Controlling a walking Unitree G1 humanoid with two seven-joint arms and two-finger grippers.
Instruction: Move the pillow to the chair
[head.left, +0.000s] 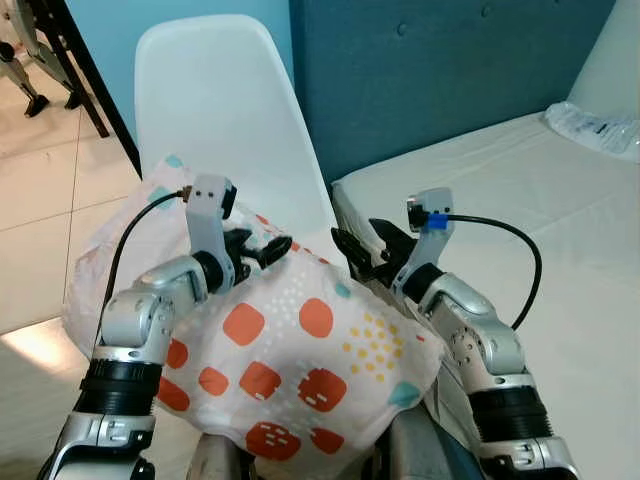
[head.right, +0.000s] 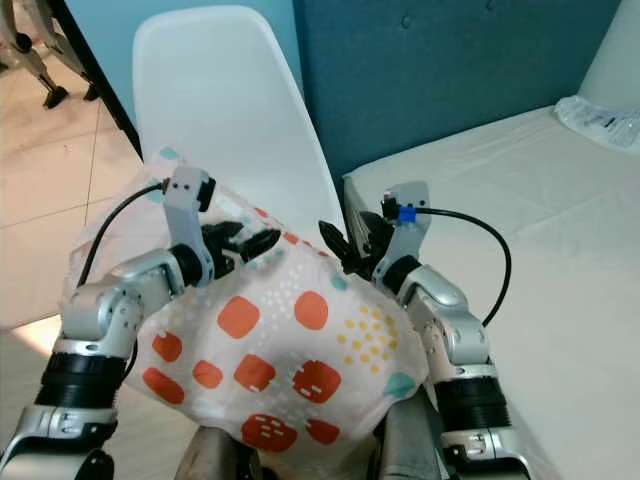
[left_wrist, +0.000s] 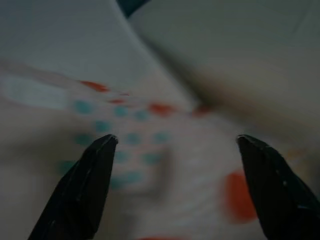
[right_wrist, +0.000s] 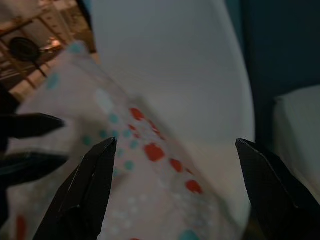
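A white pillow (head.left: 300, 350) with orange squares and teal and yellow dots lies across the seat of the white plastic chair (head.left: 220, 100), its near end hanging toward me. My left gripper (head.left: 262, 250) hovers open over the pillow's far left part, with nothing between its fingers. My right gripper (head.left: 352, 252) is open too, at the pillow's far right edge, next to the bed corner. In the left wrist view the dotted fabric (left_wrist: 150, 145) lies close beyond the spread fingers. The right wrist view looks past its fingers at the pillow (right_wrist: 140, 170) and the chair back (right_wrist: 165, 60).
A bed with a white mattress (head.left: 520, 190) stands right of the chair, against a dark teal headboard (head.left: 440, 70). A clear plastic bag (head.left: 600, 125) lies on the bed's far side. Tiled floor (head.left: 50, 180) and dark furniture legs (head.left: 85, 90) are on the left.
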